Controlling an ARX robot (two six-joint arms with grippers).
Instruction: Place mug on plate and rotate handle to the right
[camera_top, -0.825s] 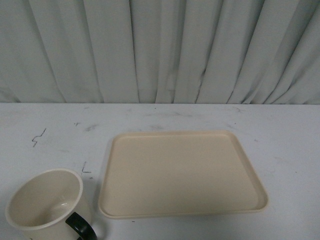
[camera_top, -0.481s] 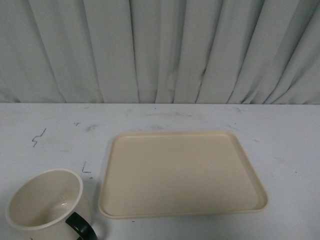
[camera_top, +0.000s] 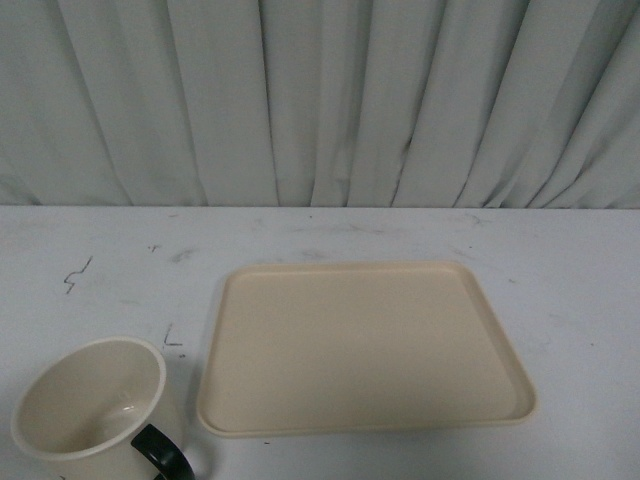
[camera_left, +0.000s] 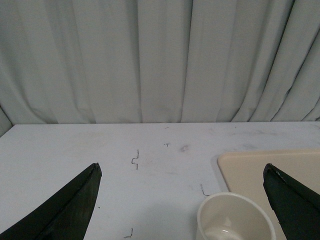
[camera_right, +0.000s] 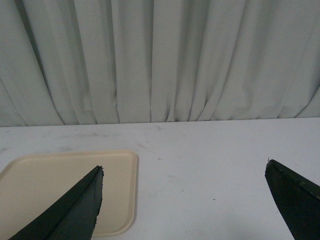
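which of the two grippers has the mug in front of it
The left gripper: its wrist view shows the mug ahead, framed by its open fingers, next to the plate. The right gripper faces only the plate, no mug.

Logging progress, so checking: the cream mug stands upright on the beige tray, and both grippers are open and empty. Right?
Not quite. The front view shows the mug upright on the white table, just left of the tray, not on it. The left gripper and right gripper are indeed open and empty.
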